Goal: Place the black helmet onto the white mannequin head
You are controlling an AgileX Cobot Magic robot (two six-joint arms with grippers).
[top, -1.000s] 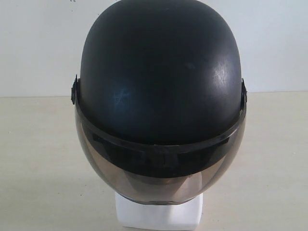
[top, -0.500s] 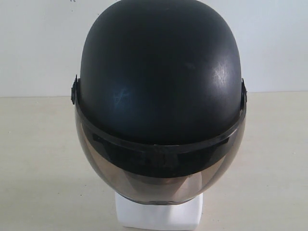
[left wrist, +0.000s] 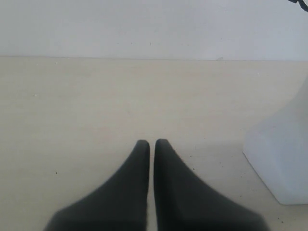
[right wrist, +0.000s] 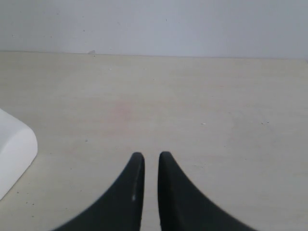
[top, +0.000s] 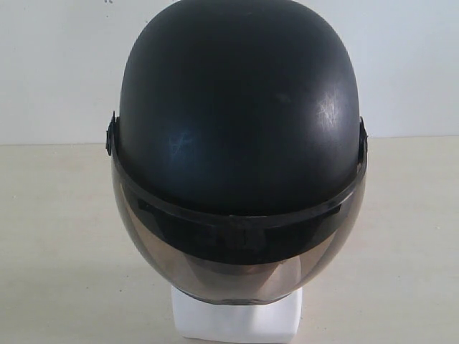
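Left hand (left wrist: 151,142): fingers pressed together and holding nothing, low over the bare worktop (left wrist: 72,106). The square base of the white mannequin head (left wrist: 284,154) stands just beside it.
Right hand (right wrist: 151,155): narrowed to a slit and also empty, with a corner of the same base near it.
Black helmet (top: 237,107): seated on the mannequin head and filling the middle of the exterior view. Its dome is toward 12 o'clock, and the smoky visor (top: 237,276) hangs toward 6 o'clock.
Mannequin head: only its blocky base shows, poking out below the visor at 6 o'clock. The face is hidden behind the shell and the tint.
Change: none that can be made out over the last second. Helmet, visor and base lie exactly as they did, and neither hand appears in the exterior view.
Meaning: the helmet looks placed and let go, with both hands idle at the sides. I judge the task done, or all but done.
Watch: the helmet sits level from side to side. How deep it sits cannot be told from the front.
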